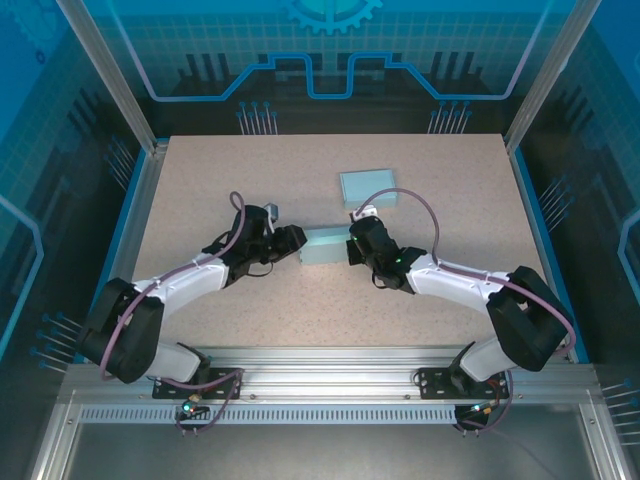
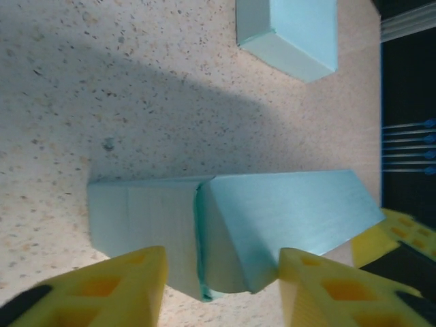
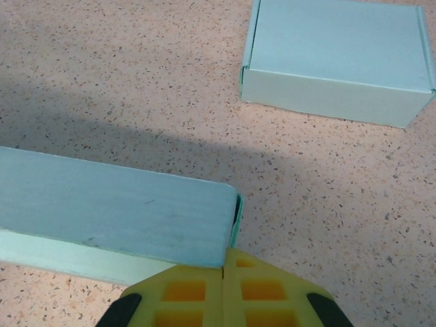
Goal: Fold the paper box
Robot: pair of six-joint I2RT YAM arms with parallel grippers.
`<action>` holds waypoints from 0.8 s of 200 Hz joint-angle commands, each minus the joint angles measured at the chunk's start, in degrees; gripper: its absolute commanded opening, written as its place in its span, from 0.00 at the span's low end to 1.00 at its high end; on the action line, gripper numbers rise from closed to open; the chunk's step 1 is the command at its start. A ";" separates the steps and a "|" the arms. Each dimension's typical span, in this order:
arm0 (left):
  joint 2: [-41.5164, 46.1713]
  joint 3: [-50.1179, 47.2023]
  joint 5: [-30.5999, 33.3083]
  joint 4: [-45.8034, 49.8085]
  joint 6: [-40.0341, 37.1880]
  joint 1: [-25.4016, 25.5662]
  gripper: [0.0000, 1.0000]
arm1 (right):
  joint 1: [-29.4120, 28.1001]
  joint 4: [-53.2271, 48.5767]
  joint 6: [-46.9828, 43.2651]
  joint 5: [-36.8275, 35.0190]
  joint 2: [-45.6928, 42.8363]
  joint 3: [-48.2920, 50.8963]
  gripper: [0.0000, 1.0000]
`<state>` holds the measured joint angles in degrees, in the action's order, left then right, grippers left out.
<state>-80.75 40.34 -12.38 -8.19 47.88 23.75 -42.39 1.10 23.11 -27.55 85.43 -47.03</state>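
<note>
- Paper box lying lengthwise at middle of desk, between both hands.
- Left hand: yellow fingers parted about halfway, over the box's near end; contact impossible to tell.
- Right hand: fingers pressed together, touching the box's other end at its corner.
- Closed box farther back, apart.

Nothing readable: the half-folded box, the closed box and the worktop look plain, and the cropped gear emblem on the back panel seems to carry no words.
</note>
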 commanded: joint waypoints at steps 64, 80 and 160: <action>-6.54 -9.03 -3.50 -8.40 3.94 -1.62 0.19 | -1.64 -10.28 0.87 3.74 2.87 0.78 0.00; -7.96 -9.45 -3.60 -9.29 3.95 -1.60 0.18 | -1.60 -11.06 1.23 3.86 2.30 0.20 0.12; -9.43 -9.31 -3.44 -10.72 4.01 -1.42 0.16 | -1.13 -15.87 2.79 9.65 -5.17 -6.18 0.61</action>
<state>-87.00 33.95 -14.44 -30.00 51.59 21.15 -42.37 -11.40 25.26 -26.15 82.19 -50.02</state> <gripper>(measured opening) 0.162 0.587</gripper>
